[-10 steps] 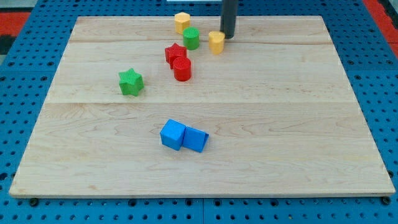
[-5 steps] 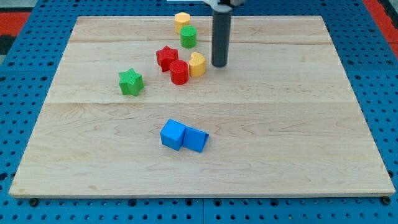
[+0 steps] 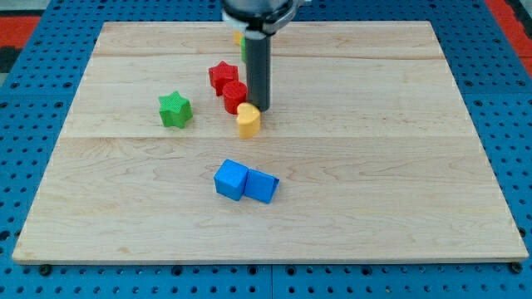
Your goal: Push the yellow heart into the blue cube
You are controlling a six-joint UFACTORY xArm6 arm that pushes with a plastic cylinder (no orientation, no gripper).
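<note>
Evidently the push was under way: my tip (image 3: pixel 261 109) stood just behind the yellow heart (image 3: pixel 248 120), on its far-right side, touching or all but touching it, a little toward the table's far edge from the middle. No pincer belongs to this arm, only a plain dark rod, so nothing was clenched or grasping anything. A red cylinder (image 3: pixel 234 97) sat close against the heart's far-left side, with a red star (image 3: pixel 222 76) beyond it and a green star (image 3: pixel 174 109) well apart toward the left edge. The blue cube (image 3: pixel 230 179) lay nearer the near edge, touching a second blue block (image 3: pixel 262 186) on its right, with bare board between cube and heart. I judged the heart roughly halfway there. The next move called for a drive toward the near edge, bearing slightly left, keeping the rod centred behind the heart so it would not slip aside.
</note>
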